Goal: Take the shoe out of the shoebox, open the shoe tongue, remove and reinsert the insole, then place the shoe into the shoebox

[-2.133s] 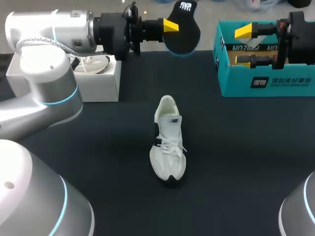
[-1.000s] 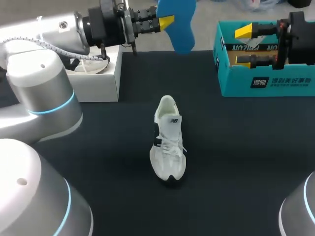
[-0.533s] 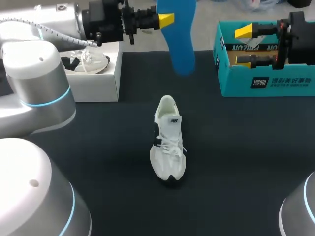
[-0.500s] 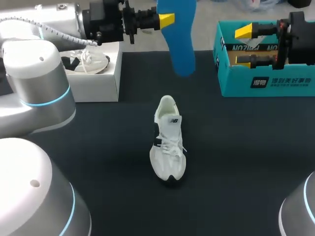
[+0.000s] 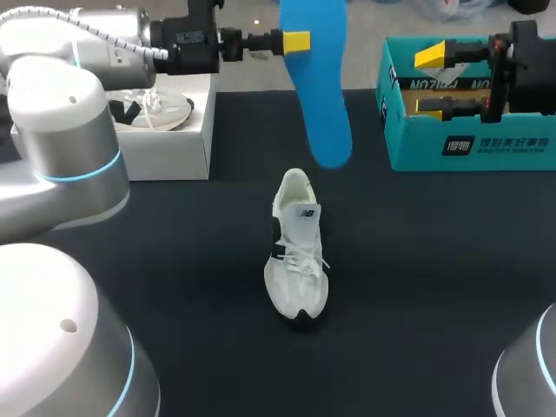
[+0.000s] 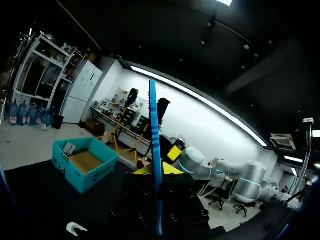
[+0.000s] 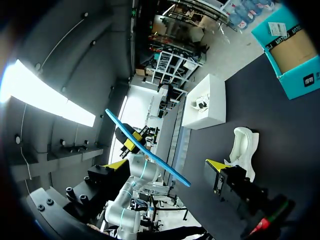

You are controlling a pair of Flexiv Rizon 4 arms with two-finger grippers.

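Observation:
The white shoe [image 5: 295,248] lies on the dark table, toe toward me, its heel opening facing the far side. High above and behind the heel, my left gripper [image 5: 296,41] is shut on the top of the blue insole [image 5: 320,95], which hangs down with its lower end well above the heel. The left wrist view shows the insole [image 6: 154,145] edge-on between the yellow tips of that gripper [image 6: 156,172]. My right gripper [image 5: 434,80] hangs open with nothing in it over the teal shoebox [image 5: 469,148] at the far right. In the right wrist view, the shoe [image 7: 243,149] and insole [image 7: 150,155] lie ahead of that open gripper [image 7: 165,167].
A white box [image 5: 169,139] holding another shoe stands at the far left, beneath my left arm. The teal shoebox [image 6: 85,162] is open at the top with a brown floor.
My left arm has turned the insole from lying flat to hanging down and brought its lower end closer to the shoe's heel. The right arm and the shoe have not moved.

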